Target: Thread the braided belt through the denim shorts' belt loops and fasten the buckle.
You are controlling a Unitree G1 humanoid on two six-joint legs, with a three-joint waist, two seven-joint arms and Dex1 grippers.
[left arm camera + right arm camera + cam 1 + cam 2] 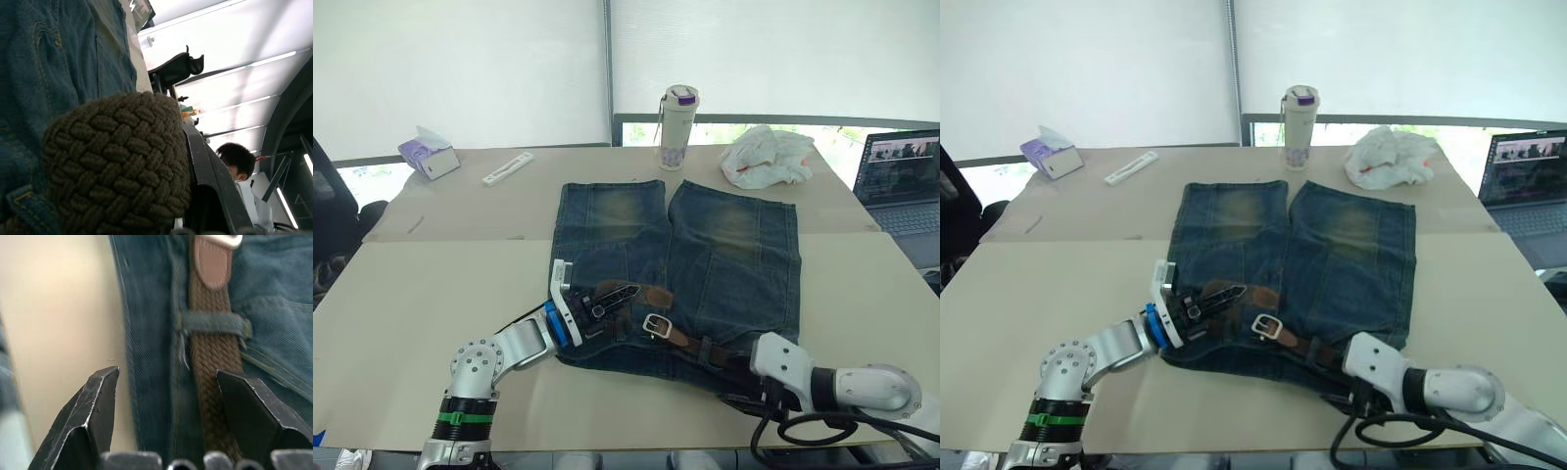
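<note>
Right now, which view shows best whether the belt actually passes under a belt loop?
The right wrist view: the braided belt plainly runs under a belt loop, with the open right gripper straddling it. The eye views show the buckle and strap on the denim shorts, loops too small. The left wrist view shows the weave close up.

Right pincer [166, 418]: two black fingers [90, 423] spread wide apart, nothing between them. Braided belt [212, 367] runs lengthwise along the denim shorts [151, 333] waistband, passing under one belt loop [212, 324] that crosses it. Beyond the loop, the belt's smooth brown end tab meets the edge of the silver buckle [222, 240]. Bare beige surface [58, 308] lies beside the shorts' edge. One finger stands over the belt, the other over the surface.
</note>
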